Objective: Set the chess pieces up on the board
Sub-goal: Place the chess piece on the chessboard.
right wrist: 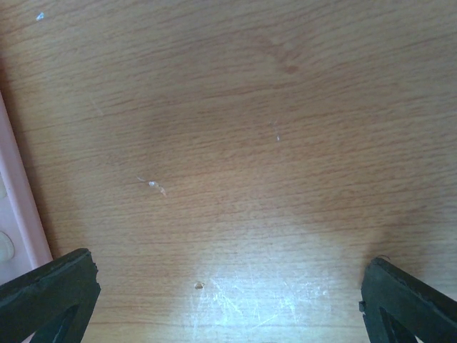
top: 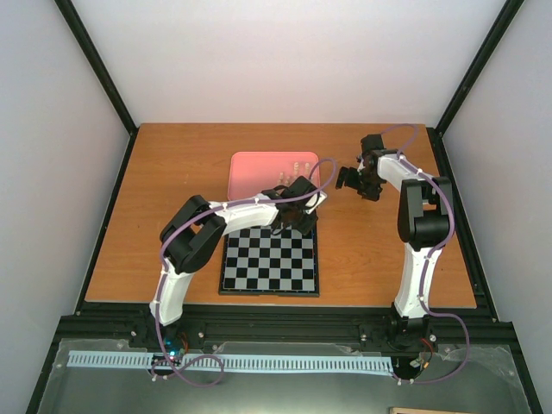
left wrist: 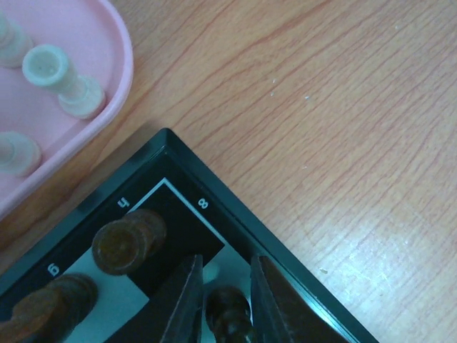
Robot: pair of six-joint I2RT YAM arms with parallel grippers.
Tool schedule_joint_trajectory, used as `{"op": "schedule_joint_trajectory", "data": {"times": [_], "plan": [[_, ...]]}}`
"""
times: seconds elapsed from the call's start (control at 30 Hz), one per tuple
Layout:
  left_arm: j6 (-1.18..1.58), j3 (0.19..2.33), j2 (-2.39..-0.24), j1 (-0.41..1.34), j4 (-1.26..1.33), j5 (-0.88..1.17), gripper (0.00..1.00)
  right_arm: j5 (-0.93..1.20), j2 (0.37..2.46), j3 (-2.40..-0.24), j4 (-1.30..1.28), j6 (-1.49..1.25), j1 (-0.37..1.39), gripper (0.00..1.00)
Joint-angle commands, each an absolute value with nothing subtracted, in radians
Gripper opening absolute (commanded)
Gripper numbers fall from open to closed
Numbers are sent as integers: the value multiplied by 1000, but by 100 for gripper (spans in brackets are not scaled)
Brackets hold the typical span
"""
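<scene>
The board (top: 269, 276) lies near the table's front, and its far right corner (left wrist: 214, 186) shows in the left wrist view. My left gripper (top: 297, 217) hovers over that corner. Its fingers (left wrist: 184, 300) stand slightly parted around a dark chess piece (left wrist: 228, 318) that rests upright on a pale square, with a thin gap on the left side. Two more dark pieces (left wrist: 125, 243) (left wrist: 53, 304) stand along the board's edge row. Cream pieces (left wrist: 61, 78) stand in the pink tray (left wrist: 118, 86). My right gripper (right wrist: 228, 300) is wide open over bare wood, holding nothing.
The pink tray (top: 250, 177) sits just behind the board, with cream pieces (top: 297, 168) at its right side. Its edge (right wrist: 21, 200) lies at the left of the right wrist view. My right gripper (top: 352, 181) hangs to the tray's right.
</scene>
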State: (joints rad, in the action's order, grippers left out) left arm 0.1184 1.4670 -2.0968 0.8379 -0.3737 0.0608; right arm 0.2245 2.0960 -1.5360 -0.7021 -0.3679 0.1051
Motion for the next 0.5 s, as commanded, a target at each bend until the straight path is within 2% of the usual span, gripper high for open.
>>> {"op": "schedule_joint_trajectory", "data": {"times": [0.0, 0.33, 0.47], "plan": [[95, 1445, -2057, 848, -415, 67, 24, 229, 2056, -1529, -694, -377, 98, 100], [76, 1489, -2040, 849, -442, 59, 27, 229, 2051, -1544, -699, -380, 98, 100], [68, 1532, -2038, 848, -460, 53, 31, 228, 2049, -1553, -706, -377, 98, 100]]}}
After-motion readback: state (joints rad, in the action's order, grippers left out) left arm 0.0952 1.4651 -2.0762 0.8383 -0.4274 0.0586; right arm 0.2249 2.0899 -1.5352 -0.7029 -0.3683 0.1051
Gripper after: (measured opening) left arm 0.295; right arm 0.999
